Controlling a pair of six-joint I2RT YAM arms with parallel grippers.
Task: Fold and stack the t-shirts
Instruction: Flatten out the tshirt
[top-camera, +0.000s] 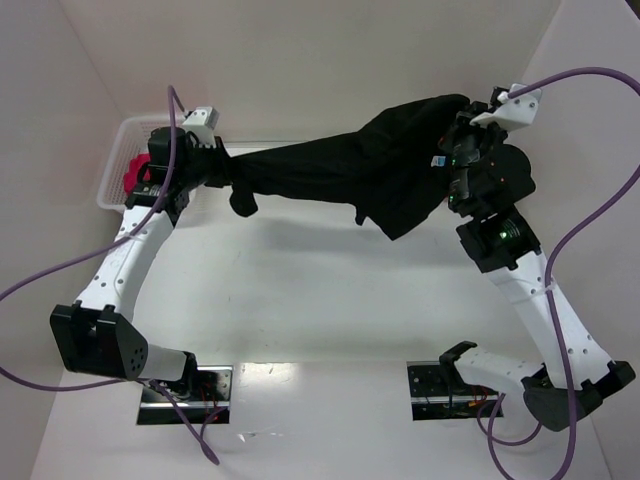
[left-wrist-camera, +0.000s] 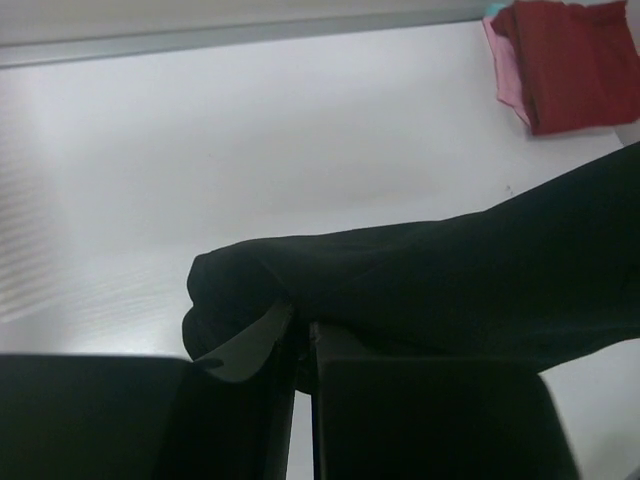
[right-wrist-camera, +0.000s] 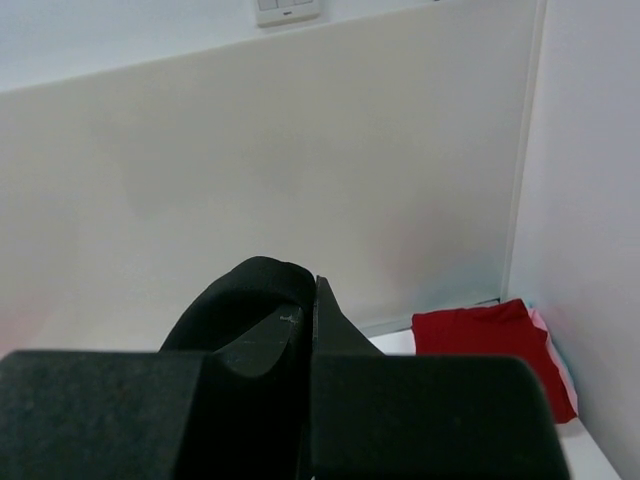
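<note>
A black t-shirt (top-camera: 350, 170) hangs stretched in the air between my two grippers, above the white table. My left gripper (top-camera: 225, 165) pinches its left end; in the left wrist view the cloth (left-wrist-camera: 450, 280) sits at the tips of the left gripper (left-wrist-camera: 303, 325), whose jaws stand a narrow slit apart. My right gripper (top-camera: 462, 122) is shut on the bunched right end, and the fabric (right-wrist-camera: 240, 290) bulges over the right gripper (right-wrist-camera: 313, 300). A dark red t-shirt (left-wrist-camera: 575, 60) lies folded on a pink one (left-wrist-camera: 505, 80), also in the right wrist view as dark red t-shirt (right-wrist-camera: 490, 335).
A white mesh basket (top-camera: 115, 150) stands at the back left, behind my left arm, with a red cloth (top-camera: 130, 182) showing inside it. White walls close the table at the back and on both sides. Purple cables loop from both arms.
</note>
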